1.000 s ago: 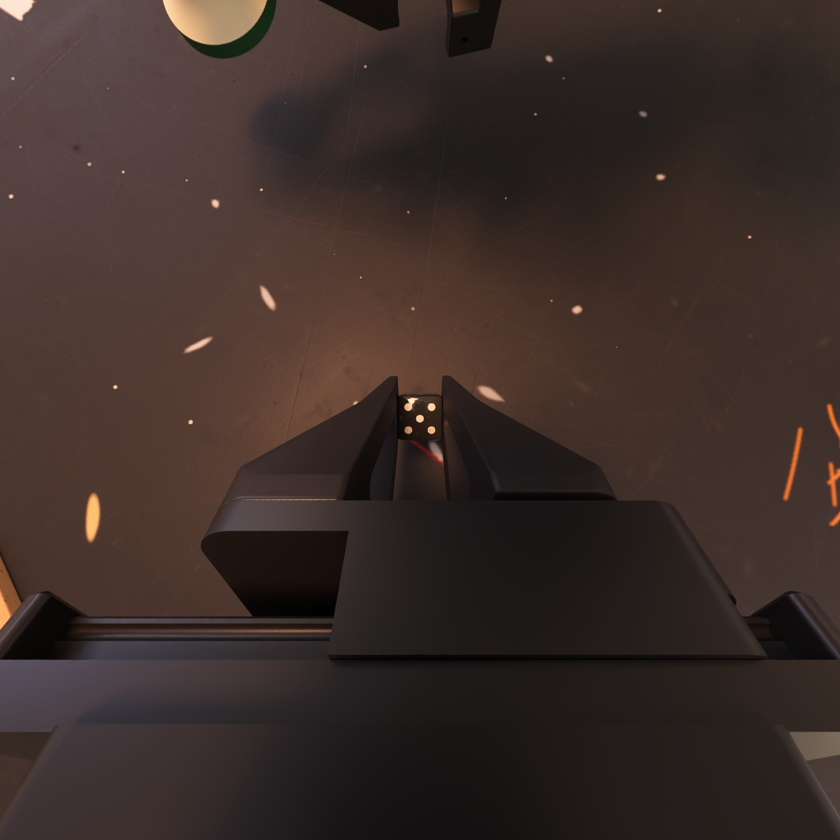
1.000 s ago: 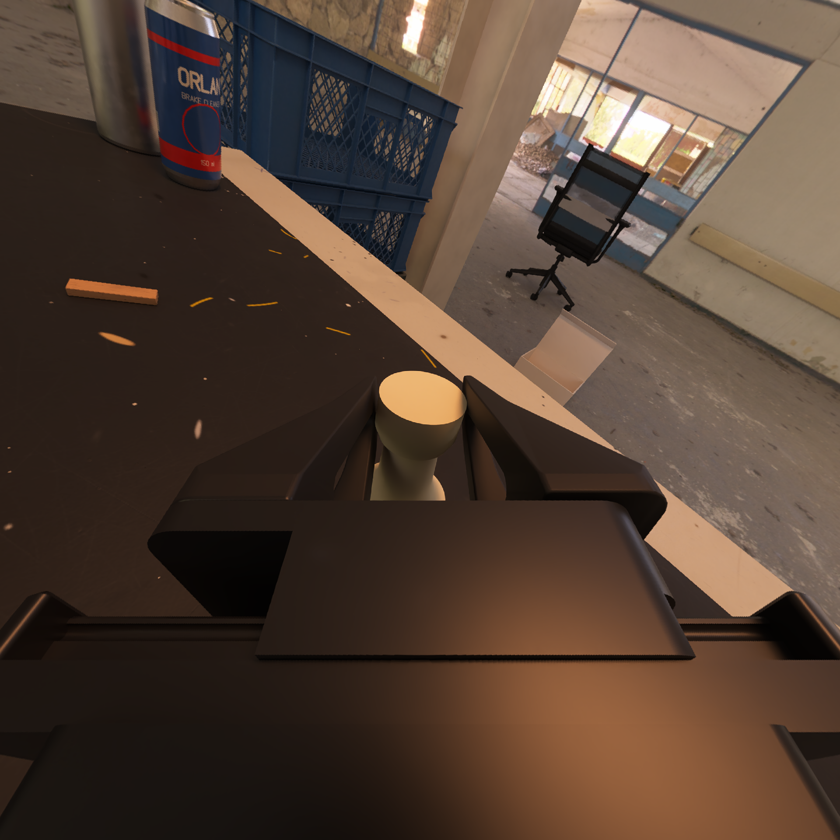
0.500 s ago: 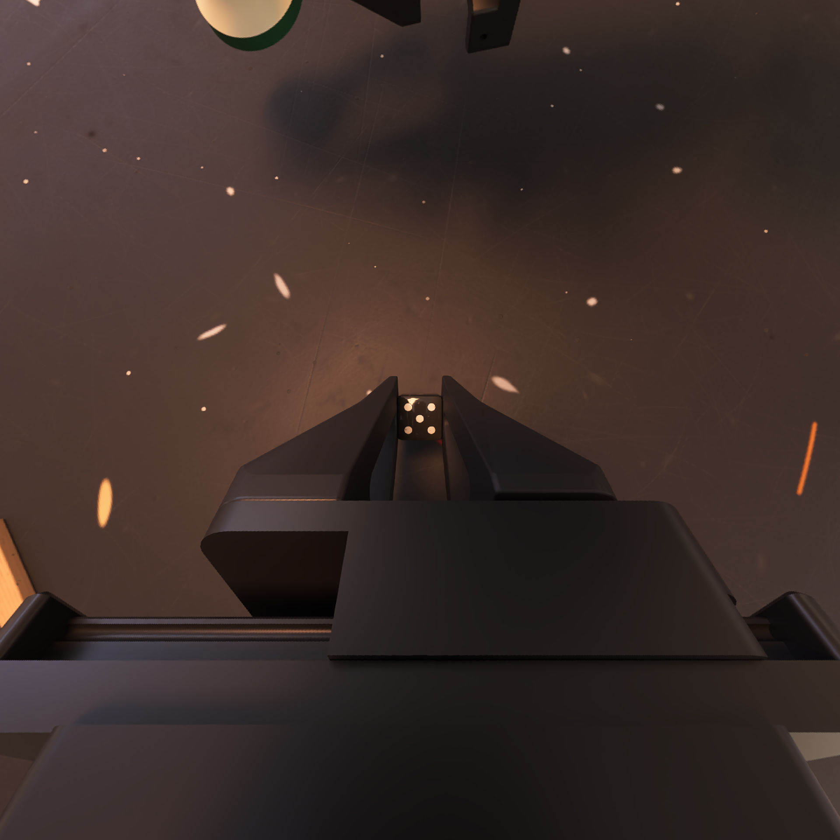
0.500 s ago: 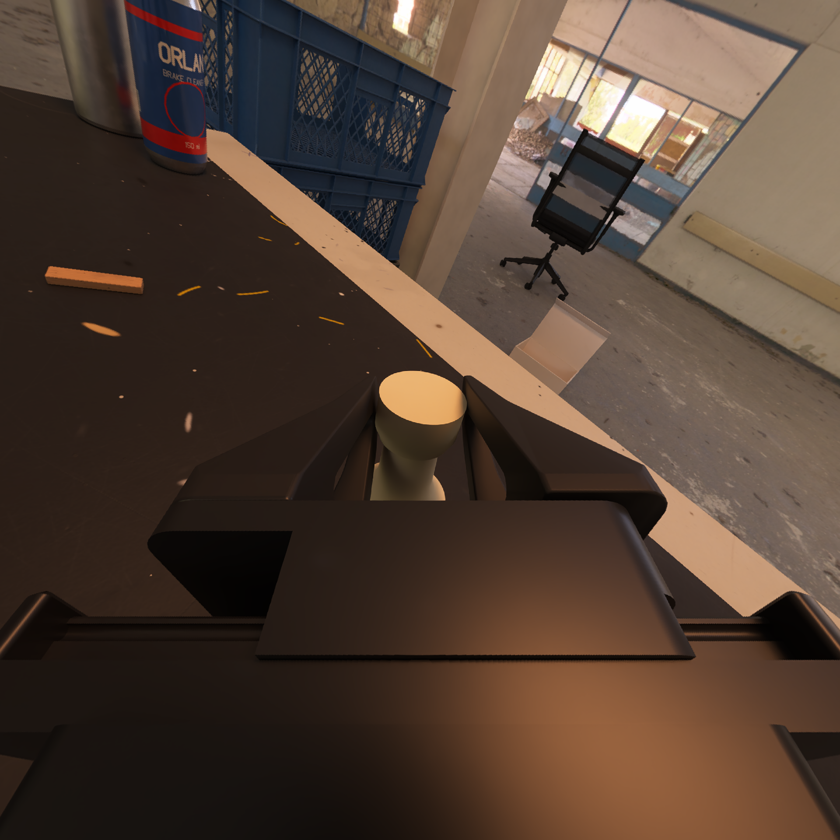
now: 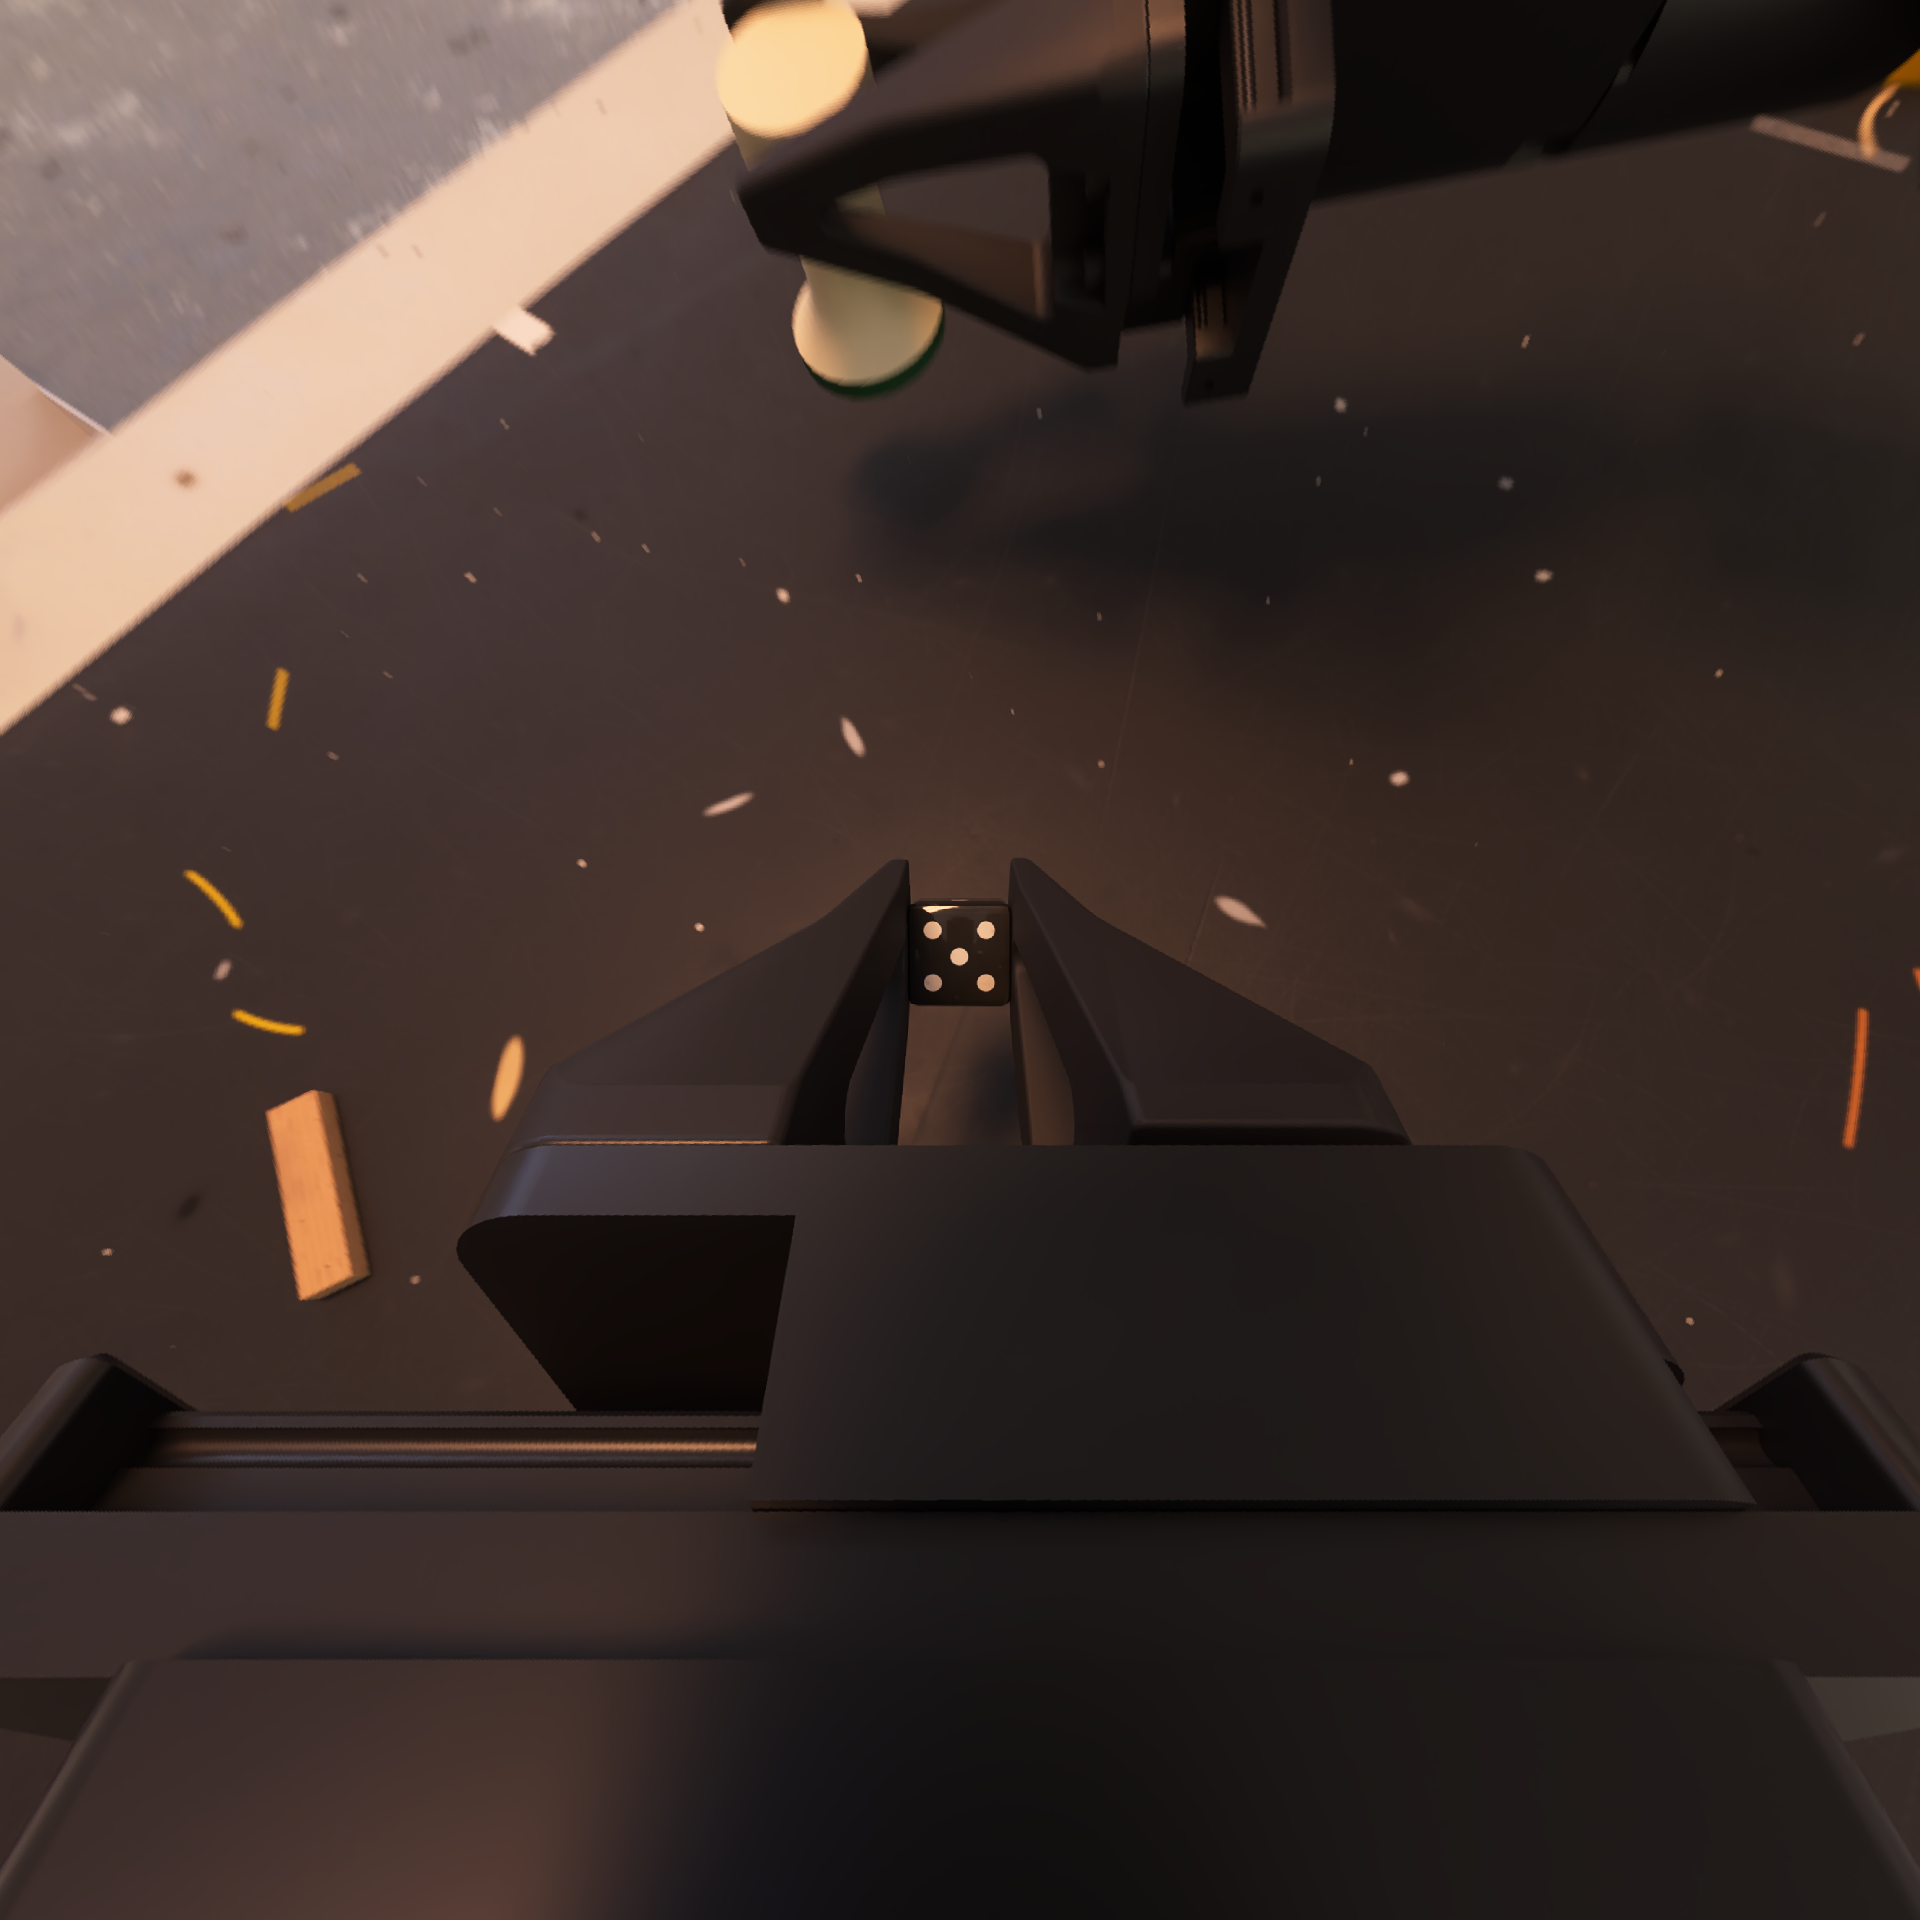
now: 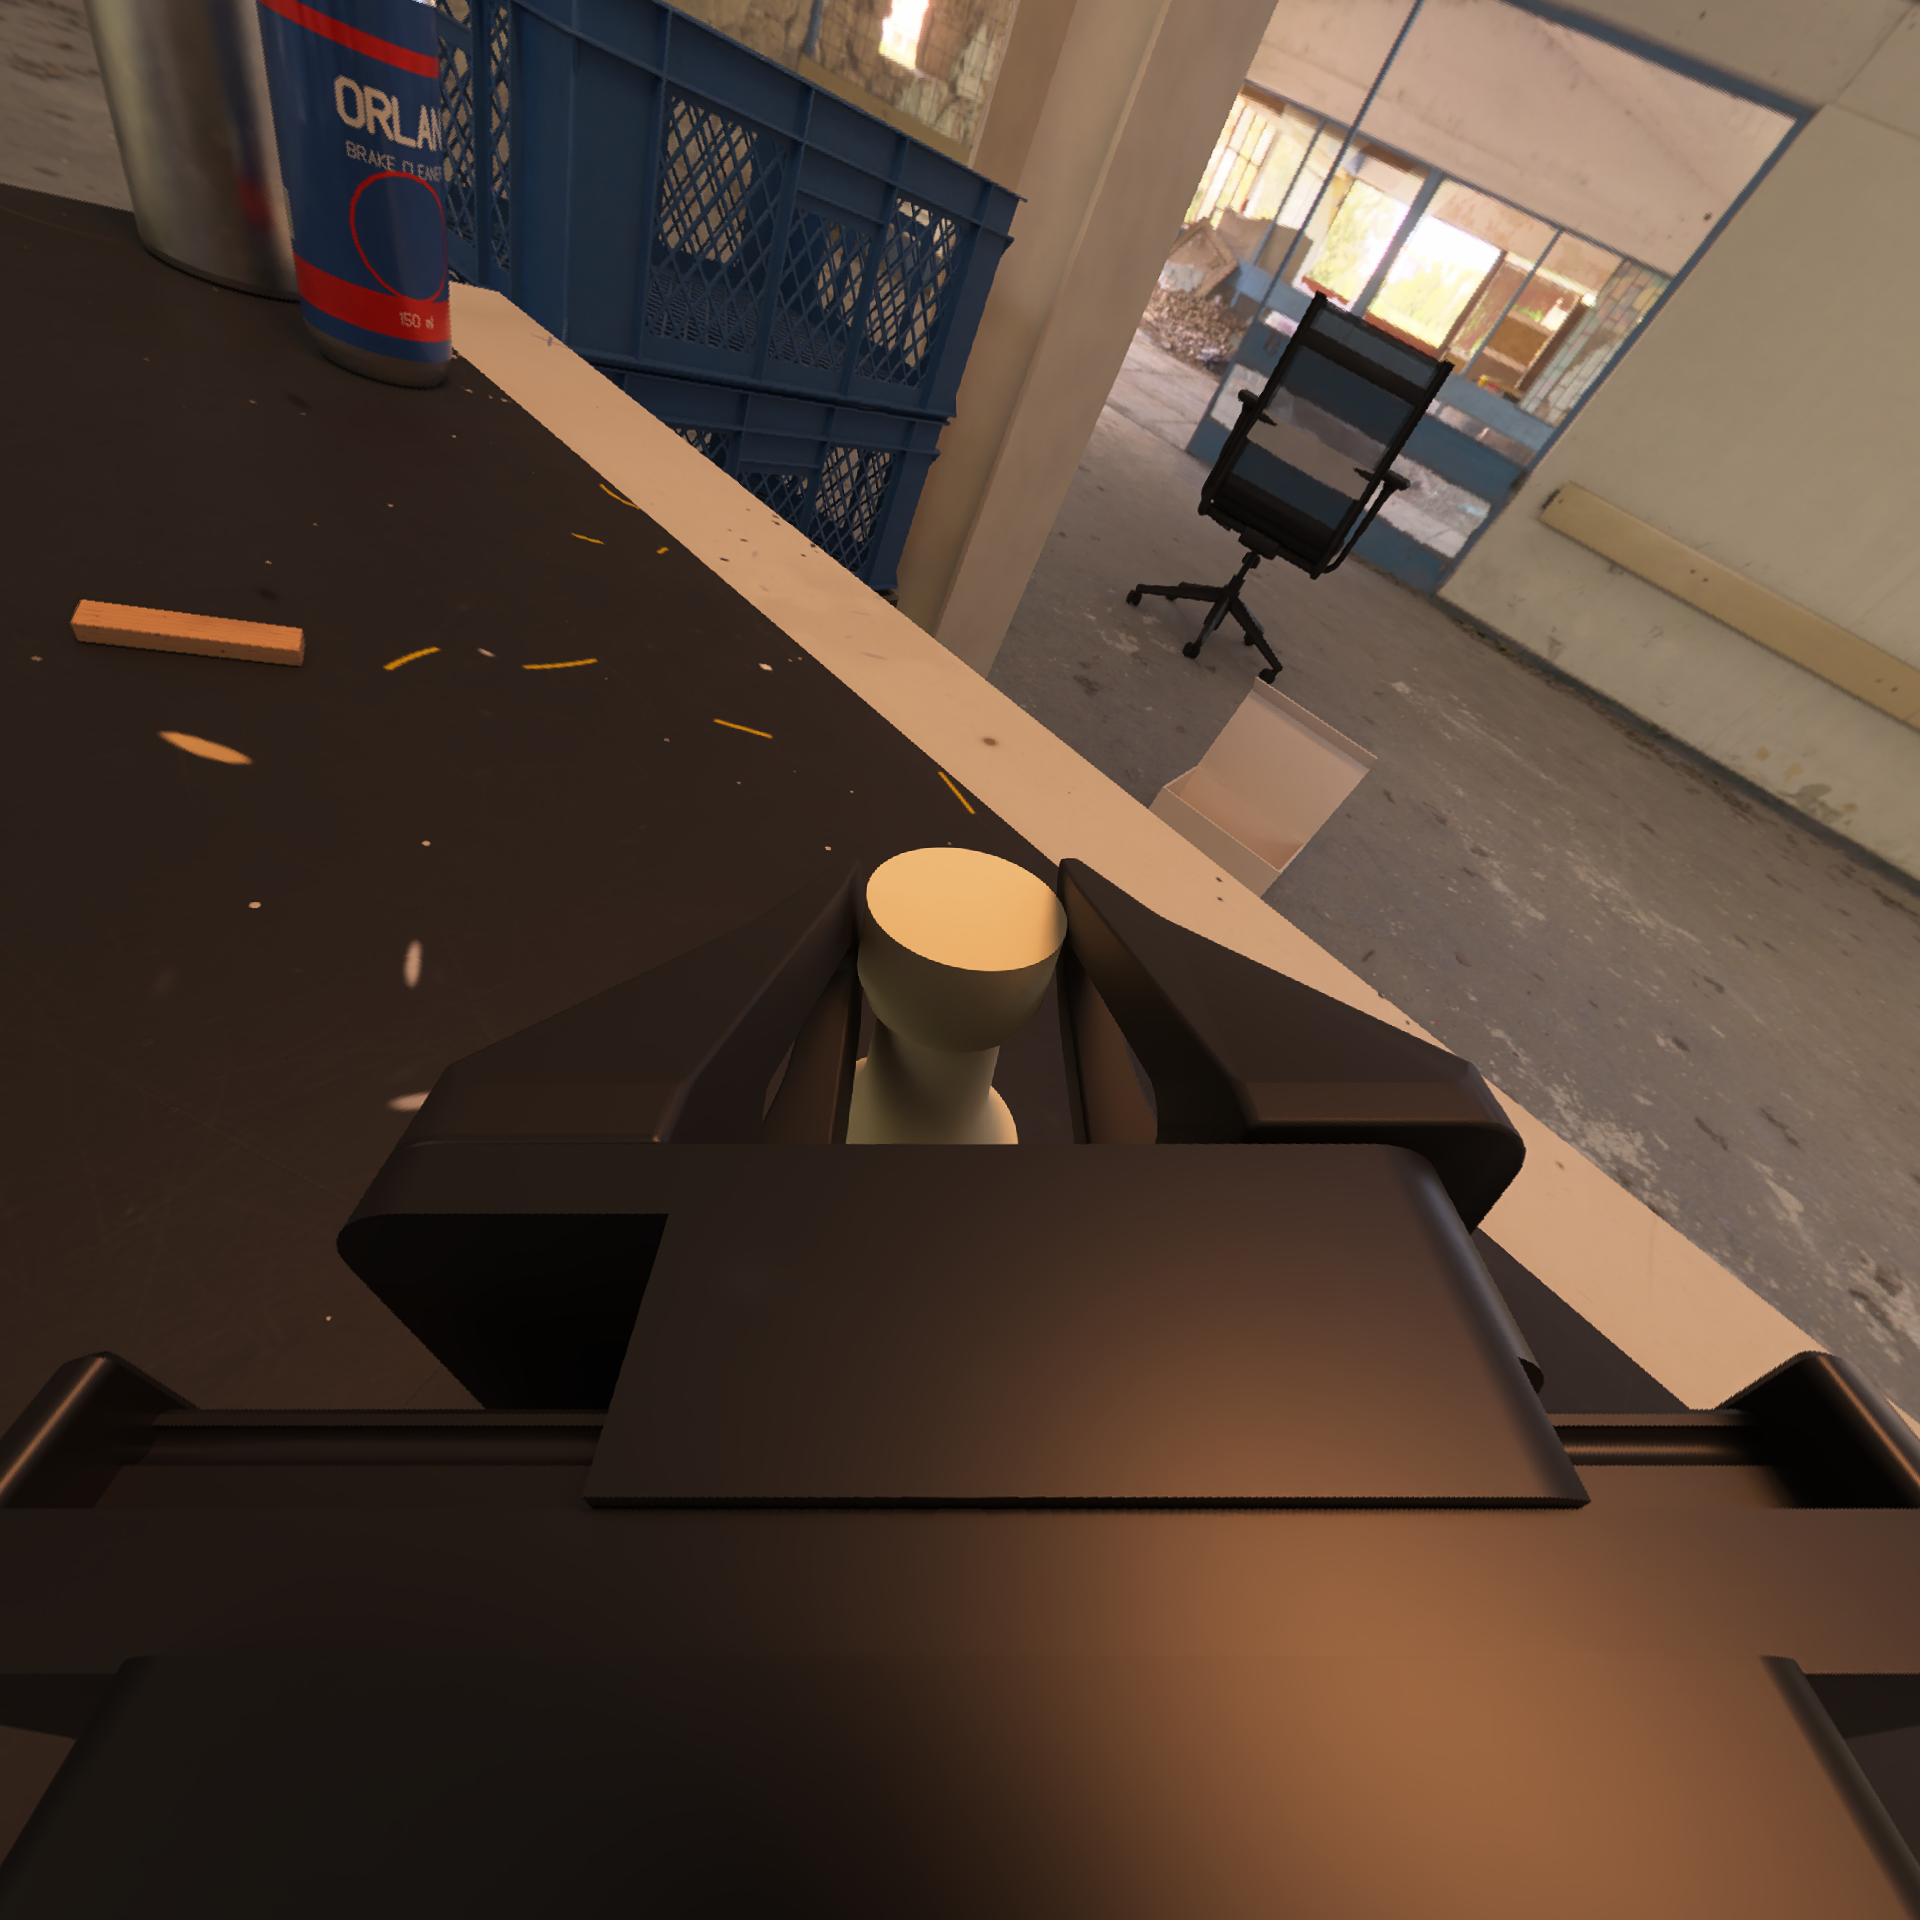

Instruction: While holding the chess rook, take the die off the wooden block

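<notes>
I've lifted my left gripper (image 5: pixel 958 951); die (image 5: pixel 958 953) pinched between its jaws, wooden block (image 5: pixel 316 1195) lower left. Right gripper (image 6: pixel 961 935) clamps rook (image 6: pixel 956 977).

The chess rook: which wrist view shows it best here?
The left wrist view: the chess rook shows nearly full length, green-edged base included, in the right gripper. The right wrist view shows only its top and neck between the fingers.

Chess rook (image 6: pixel 961 971): base hidden behind the right end effector (image 6: pixel 961 904) body. Blue spray can (image 6: pixel 364 187) and metal can (image 6: pixel 192 145), far left: tops cut off by the frame. Die (image 5: pixel 958 954): side faces covered by left end effector (image 5: pixel 958 883) fingers. Desk (image 5: pixel 1351 675) edge, far left: blurred.
</notes>
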Controlling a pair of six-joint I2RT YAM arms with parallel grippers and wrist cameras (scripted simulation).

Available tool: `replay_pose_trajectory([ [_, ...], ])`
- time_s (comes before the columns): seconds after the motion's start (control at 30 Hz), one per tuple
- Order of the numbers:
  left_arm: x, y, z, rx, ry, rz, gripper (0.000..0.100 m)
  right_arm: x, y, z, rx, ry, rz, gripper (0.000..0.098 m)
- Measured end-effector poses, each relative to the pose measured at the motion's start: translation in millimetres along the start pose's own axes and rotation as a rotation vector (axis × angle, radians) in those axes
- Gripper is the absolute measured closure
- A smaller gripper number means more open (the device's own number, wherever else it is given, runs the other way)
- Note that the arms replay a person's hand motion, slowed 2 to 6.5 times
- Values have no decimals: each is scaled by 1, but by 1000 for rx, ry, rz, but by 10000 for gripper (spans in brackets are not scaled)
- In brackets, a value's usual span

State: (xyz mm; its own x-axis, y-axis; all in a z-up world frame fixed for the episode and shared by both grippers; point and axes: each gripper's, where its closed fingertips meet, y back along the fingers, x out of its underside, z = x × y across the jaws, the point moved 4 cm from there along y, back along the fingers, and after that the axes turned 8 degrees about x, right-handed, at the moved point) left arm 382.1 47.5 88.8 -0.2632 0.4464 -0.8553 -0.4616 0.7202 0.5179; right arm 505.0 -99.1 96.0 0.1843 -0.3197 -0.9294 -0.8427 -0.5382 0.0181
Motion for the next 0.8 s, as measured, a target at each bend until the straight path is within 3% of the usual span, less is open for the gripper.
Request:
replay_pose_trajectory([
  [0.4, -26, 37, 3, -6, -132, -334, 845, -11, 4, 8, -58, 15, -71, 669],
  [0.63, -22, 42, 3, -6, -131, -353, 845, -15, 7, 15, -108, 15, -99, 669],
  [0.8, -13, 39, 4, -3, -88, -313, 844, -16, 7, 15, -106, 20, -113, 669],
])
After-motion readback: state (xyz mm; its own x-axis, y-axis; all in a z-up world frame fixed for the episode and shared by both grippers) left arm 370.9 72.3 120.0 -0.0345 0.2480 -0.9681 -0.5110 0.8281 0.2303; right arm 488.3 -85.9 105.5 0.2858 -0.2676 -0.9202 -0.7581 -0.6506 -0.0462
